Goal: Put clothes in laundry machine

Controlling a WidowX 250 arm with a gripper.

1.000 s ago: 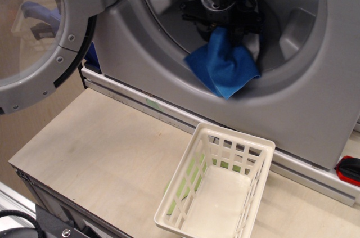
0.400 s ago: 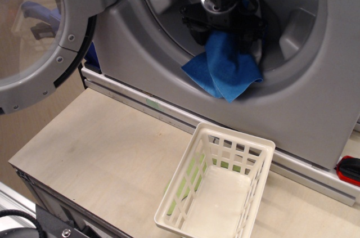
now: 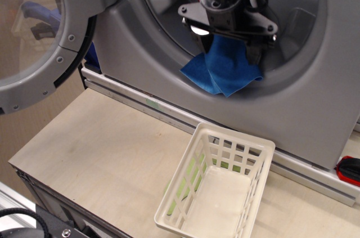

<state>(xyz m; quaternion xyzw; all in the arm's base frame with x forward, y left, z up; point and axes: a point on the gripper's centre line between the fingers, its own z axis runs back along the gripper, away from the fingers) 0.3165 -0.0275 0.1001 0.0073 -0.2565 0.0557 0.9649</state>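
The laundry machine [image 3: 315, 91] is a large grey front-loader that fills the top of the view, with its round drum opening facing me. The clothes [image 3: 225, 72] show as a bright blue cloth draped over the lower rim of the opening, partly inside the drum. I cannot make out a white or a red piece. My black gripper [image 3: 226, 36] is inside the opening just above the cloth. Its fingers are spread wide and it holds nothing. The round grey-rimmed door [image 3: 50, 35] stands swung open at the left.
A white plastic lattice basket [image 3: 216, 193] stands empty on the pale wooden table [image 3: 101, 153] below the opening. A red-and-black hard object [image 3: 350, 169] lies at the right edge. A metal rail runs along the machine's base.
The gripper has opened and let go of the blue cloth, then lifted slightly. The cloth has settled and spread over the drum rim.
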